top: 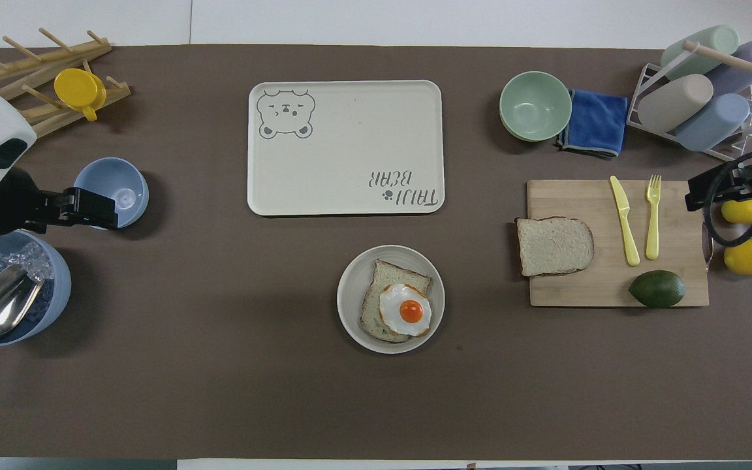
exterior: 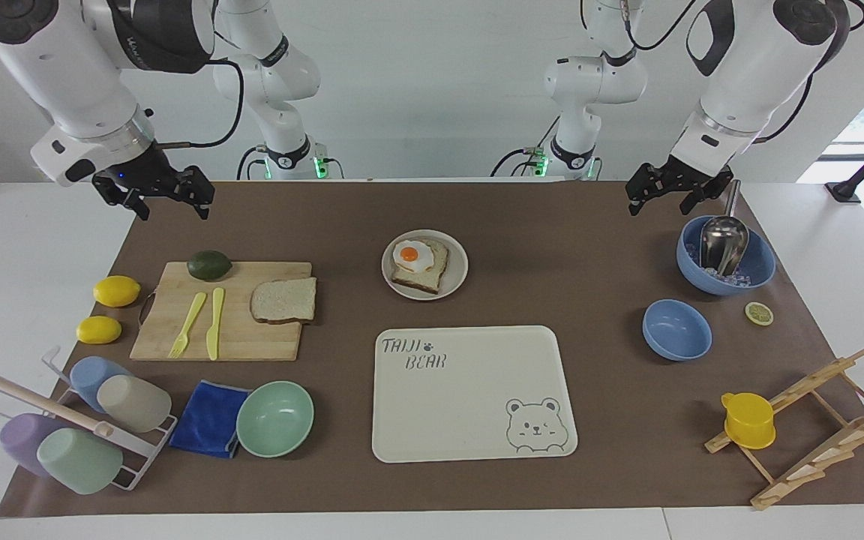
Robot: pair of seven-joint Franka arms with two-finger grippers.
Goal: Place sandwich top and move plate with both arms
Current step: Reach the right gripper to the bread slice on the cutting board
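Both arms are waiting, right gripper (exterior: 153, 196) and left gripper (exterior: 676, 189) hanging with jaws apart, sandwich top (exterior: 284, 300) and plate (exterior: 459, 262) lying untouched below and between them.

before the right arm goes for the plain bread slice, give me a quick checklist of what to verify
1. Plain bread slice lies flat on the cutting board, nothing on top of it: ok.
2. Right gripper open and holding nothing, raised over the table's edge at its own end: ok.
3. Left gripper open and holding nothing, waiting near the small blue bowl: ok.
4. Plate carries the egg-topped bread, ready for the top: ok.
5. Yellow knife and fork lie apart from the slice: ok.
6. Bear tray has nothing on it: ok.
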